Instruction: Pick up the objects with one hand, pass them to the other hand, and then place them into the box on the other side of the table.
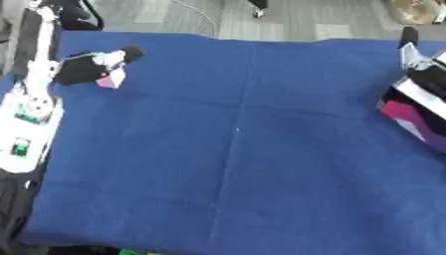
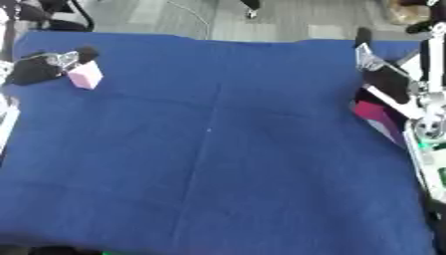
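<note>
Blue cloth: covers the table from its near edge to the far edge, creased down the middle, bare across its centre.
Left arm: white and silver, running along the cloth's left edge towards its far left corner.
Left hand: black, over the cloth's far left corner, fingers open and empty, a small pink block on the cloth just below them.
Right hand: black, at the cloth's far right edge; whether its fingers are curled or straight cannot be told.
Box: on the cloth's right edge, a magenta and white side showing, partly cut off by the frame.
</note>
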### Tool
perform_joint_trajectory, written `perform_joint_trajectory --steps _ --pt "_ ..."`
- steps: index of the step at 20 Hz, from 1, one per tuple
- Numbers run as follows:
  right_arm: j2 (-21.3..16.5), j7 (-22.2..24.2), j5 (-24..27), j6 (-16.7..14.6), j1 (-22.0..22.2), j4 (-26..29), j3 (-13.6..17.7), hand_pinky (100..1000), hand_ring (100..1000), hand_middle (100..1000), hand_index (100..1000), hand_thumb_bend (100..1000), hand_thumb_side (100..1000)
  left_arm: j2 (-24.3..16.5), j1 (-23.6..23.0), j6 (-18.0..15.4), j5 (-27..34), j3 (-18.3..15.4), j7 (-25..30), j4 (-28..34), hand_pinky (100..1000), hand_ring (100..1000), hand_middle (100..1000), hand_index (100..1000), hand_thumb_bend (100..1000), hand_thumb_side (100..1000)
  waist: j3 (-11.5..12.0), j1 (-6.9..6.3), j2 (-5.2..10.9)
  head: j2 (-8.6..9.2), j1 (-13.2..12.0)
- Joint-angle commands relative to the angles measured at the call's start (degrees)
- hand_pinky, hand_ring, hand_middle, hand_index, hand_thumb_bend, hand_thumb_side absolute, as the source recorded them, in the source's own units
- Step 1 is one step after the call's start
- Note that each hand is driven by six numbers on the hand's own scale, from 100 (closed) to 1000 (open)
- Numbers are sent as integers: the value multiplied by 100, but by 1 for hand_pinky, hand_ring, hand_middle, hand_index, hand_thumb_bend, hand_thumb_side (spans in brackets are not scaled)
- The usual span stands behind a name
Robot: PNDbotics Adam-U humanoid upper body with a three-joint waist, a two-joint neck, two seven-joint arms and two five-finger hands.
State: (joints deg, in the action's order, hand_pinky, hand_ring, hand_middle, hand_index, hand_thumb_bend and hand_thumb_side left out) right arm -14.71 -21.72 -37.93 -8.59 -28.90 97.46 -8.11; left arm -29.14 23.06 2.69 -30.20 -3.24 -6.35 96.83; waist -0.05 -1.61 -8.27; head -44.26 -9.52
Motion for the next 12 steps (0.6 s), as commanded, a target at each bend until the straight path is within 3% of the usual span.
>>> perform_joint_trajectory --steps 1,6,10,12 --pt "209 175 -163 -233 82 576 -282 599 860 691 920 247 318 -636 250 235 -292 163 286 -336 742 639 721 812 913 526 -43 -91 103 14 -85" --pt "222 613 -132 36 238 1237 -314 595 864 693 924 237 328 -1356 653 668 -716 438 729 -1053 757 649 717 829 915 501 -162 -87 80 14 -31" --pt "263 969 -78 159 227 1433 -343 593 866 693 925 230 335 -1933 918 986 -799 675 1098 -1652 764 653 709 830 939 483 -297 -57 31 14 -65" --pt "286 1079 -53 177 208 1488 -340 592 866 693 925 228 338 -2026 1042 1176 -770 747 1295 -1973 769 658 710 833 955 460 -367 -40 -3 14 -81"
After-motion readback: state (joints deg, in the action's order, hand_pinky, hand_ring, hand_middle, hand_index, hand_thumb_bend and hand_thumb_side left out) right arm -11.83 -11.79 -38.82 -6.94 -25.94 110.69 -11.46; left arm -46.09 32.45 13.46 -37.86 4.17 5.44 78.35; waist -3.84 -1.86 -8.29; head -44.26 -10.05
